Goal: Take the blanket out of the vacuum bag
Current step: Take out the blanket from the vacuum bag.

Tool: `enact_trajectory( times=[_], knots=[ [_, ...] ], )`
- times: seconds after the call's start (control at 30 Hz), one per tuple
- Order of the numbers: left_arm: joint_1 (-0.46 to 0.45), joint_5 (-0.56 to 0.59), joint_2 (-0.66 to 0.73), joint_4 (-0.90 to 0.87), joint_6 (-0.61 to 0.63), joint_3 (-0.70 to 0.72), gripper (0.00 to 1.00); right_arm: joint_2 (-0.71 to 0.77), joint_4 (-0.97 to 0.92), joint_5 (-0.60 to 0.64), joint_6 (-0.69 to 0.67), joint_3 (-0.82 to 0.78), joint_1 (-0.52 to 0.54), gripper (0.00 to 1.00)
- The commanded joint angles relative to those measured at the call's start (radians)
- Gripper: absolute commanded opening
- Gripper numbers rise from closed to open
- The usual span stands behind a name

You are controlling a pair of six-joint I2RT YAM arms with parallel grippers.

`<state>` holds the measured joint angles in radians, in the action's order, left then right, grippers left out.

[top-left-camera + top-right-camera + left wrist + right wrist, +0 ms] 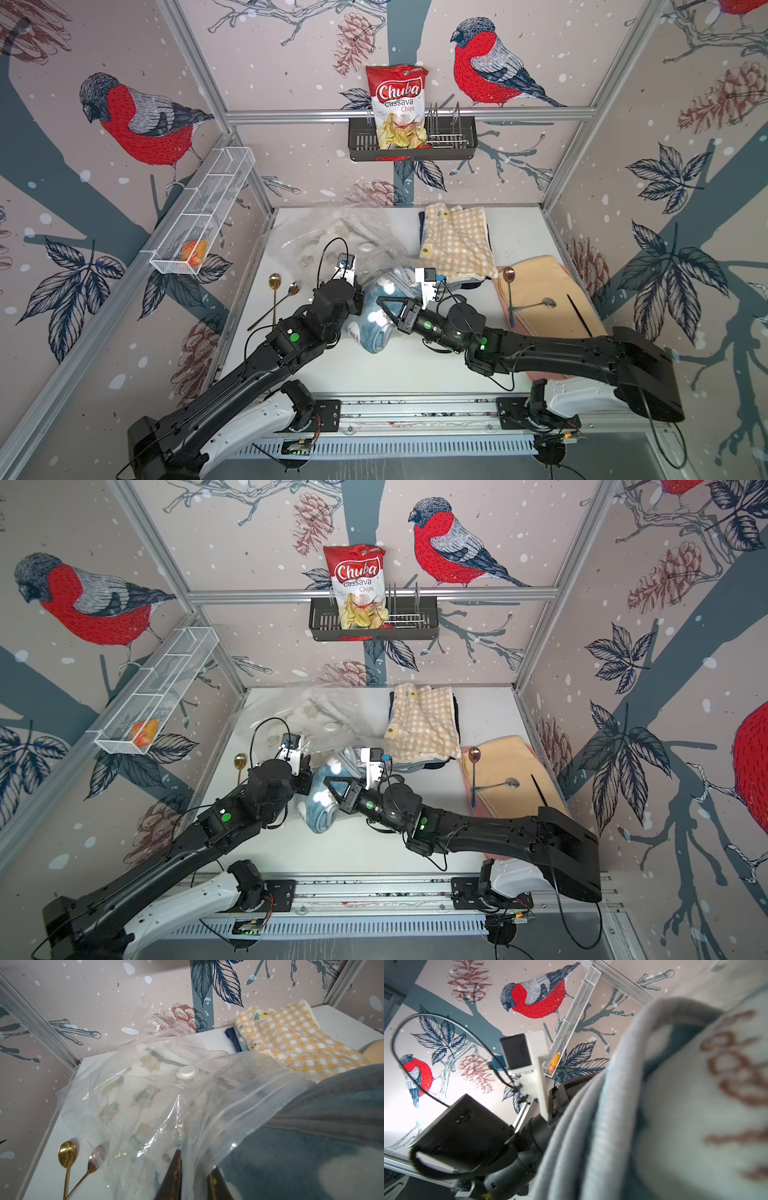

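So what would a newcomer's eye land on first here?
Probably the blue cloud-print blanket mid-table, partly out of the vacuum bag, with the right gripper shut on it. Then the red chips bag in the black rack on the back wall.

Right wrist view: blanket [675,1105] blurred against lens, right gripper [380,301] hidden behind it; left gripper [194,1167] partly hidden behind blanket, its grip on vacuum bag [124,1095] unclear.
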<state>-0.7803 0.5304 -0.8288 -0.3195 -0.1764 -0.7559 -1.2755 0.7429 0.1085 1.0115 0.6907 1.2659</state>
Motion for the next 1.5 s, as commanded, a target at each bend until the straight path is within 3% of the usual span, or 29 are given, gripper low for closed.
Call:
enact_trajectory(
  times=[0.0, 0.2, 0.57, 0.73, 0.93, 1.23, 1.47],
  knots=[
    [0.000, 0.028, 0.002, 0.038, 0.002, 0.003, 0.19, 0.086, -0.024, 0.081, -0.082, 0.008, 0.015, 0.00],
    [0.000, 0.032, 0.003, 0.035, 0.002, -0.001, 0.19, 0.219, -0.139, 0.143, -0.186, 0.080, 0.029, 0.00],
    [-0.001, 0.052, 0.014, 0.034, 0.005, 0.002, 0.19, 0.279, -0.316, 0.192, -0.357, 0.318, -0.024, 0.00],
    [-0.001, 0.076, 0.022, 0.028, 0.002, 0.001, 0.19, 0.325, -0.393, 0.166, -0.361, 0.372, -0.164, 0.00],
    [-0.001, 0.085, 0.026, 0.024, -0.003, -0.002, 0.19, 0.412, -0.445, 0.138, -0.309, 0.308, -0.339, 0.00],
    [0.000, 0.075, 0.021, 0.025, 0.001, -0.003, 0.20, 0.486, -0.476, -0.107, -0.154, 0.165, -0.701, 0.00],
    [0.000, 0.077, 0.021, 0.028, 0.006, -0.003, 0.19, 0.320, -0.340, -0.356, -0.080, 0.175, -0.949, 0.00]
  ],
)
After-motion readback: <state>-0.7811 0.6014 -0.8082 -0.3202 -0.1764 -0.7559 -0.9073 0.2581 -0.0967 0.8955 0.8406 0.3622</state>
